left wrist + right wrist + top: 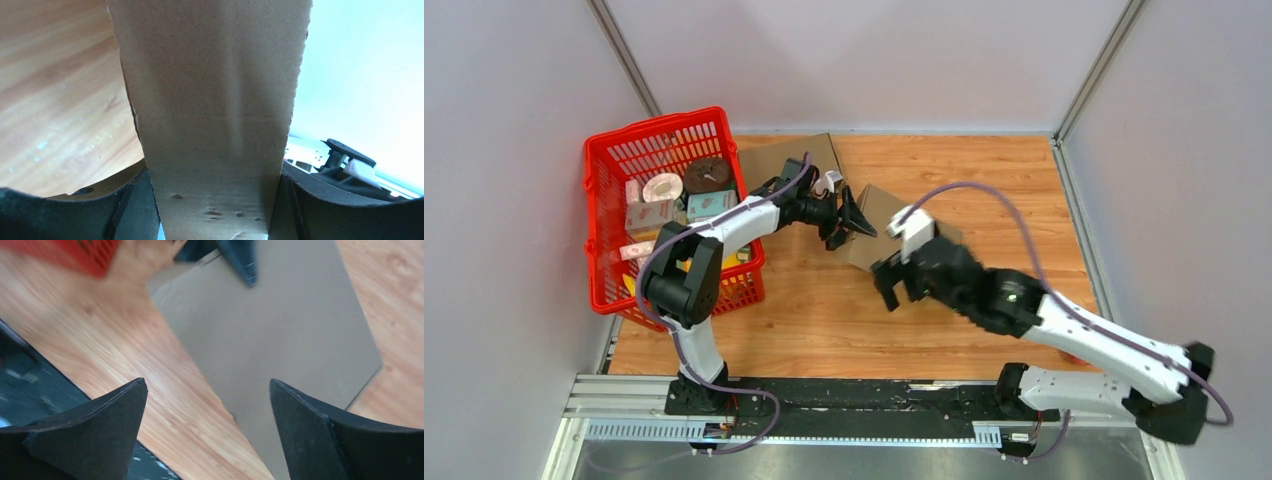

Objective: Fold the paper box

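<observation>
— Two sets of fingers, doing what?
— The left fingers (132,210) clamp a flap of the paper box (886,208) on the bench (994,175); the right fingers (100,425) are spread, empty, over it.
— Any writing?
— Labels in the red basket (656,124) are too small to read.

Wood tbl (824,310): red basket (659,125), paper box (884,205)

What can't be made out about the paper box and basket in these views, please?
Top view: the right arm covers the near side of the paper box.
Left wrist view: one flap fills the frame, its top cut off.
Right wrist view: the red basket is blurred and cropped.
</observation>
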{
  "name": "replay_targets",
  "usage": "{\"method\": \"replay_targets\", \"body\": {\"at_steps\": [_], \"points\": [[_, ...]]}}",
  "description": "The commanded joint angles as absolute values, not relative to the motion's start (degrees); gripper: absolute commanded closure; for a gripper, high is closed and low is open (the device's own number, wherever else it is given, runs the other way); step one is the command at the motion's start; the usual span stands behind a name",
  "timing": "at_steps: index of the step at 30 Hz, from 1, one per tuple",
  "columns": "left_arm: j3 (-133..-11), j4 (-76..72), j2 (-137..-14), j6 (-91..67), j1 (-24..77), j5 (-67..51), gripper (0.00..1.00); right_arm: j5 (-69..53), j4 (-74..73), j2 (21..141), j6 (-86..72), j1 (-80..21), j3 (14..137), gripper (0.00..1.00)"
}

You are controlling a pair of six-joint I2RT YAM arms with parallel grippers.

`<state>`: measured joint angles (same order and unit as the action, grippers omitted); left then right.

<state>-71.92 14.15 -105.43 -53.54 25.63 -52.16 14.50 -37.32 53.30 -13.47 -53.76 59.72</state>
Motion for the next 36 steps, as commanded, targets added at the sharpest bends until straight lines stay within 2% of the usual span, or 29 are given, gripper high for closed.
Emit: {"method": "replay_targets", "body": {"at_steps": [1, 7, 11, 16, 23, 25, 26, 27, 29, 30, 32, 36], "points": [[-72.94, 17.39, -97.13, -63.45, 25.22, -50.28, 0.77, 39.35, -36.56, 62.98, 4.28, -68.53, 62.48, 0.00], [-74.36, 23.11, -93.26, -66.09, 25.14, -52.38, 0.78, 50.96, -30.69, 68.64, 13.70, -75.58, 60.21, 0.00], [-71.90, 23.55, -91.50, -67.06, 25.14, -53.52, 0.80, 57.37, -18.68, 69.70, 21.85, -75.76, 55.57, 0.00], [-70.40, 23.91, -89.48, -67.85, 25.14, -54.67, 0.80, 55.81, -11.53, 70.14, 27.15, -75.85, 51.60, 0.00], [-69.70, 23.12, -88.33, -68.55, 25.14, -55.28, 0.78, 59.58, 3.32, 73.03, 35.15, -74.97, 47.11, 0.00], [-69.52, 23.03, -88.33, -68.29, 25.14, -55.55, 0.77, 62.56, 6.92, 74.35, 36.99, -74.62, 46.32, 0.07], [-69.52, 23.46, -88.07, -68.12, 25.14, -55.63, 0.75, 62.84, 7.20, 74.44, 37.35, -74.71, 46.06, 0.12], [-69.43, 23.47, -87.72, -67.94, 25.14, -55.63, 0.63, 62.84, 6.77, 74.44, 36.83, -74.71, 45.97, 0.23], [-69.43, 22.77, -87.28, -67.59, 24.96, -55.46, 0.45, 64.15, 6.59, 74.18, 36.83, -74.71, 45.53, 0.30], [-69.43, 22.15, -86.58, -67.50, 24.79, -55.37, 0.33, 64.68, 6.50, 73.74, 36.57, -74.79, 45.35, 0.32], [-69.17, 20.32, -85.61, -67.24, 23.65, -54.76, 0.27, 64.78, 3.18, 71.91, 33.41, -74.88, 45.70, 0.41], [-68.03, 19.60, -81.75, -64.87, 20.92, -52.91, 0.26, 63.90, -3.76, 67.68, 26.91, -75.06, 45.09, 0.51]]}}
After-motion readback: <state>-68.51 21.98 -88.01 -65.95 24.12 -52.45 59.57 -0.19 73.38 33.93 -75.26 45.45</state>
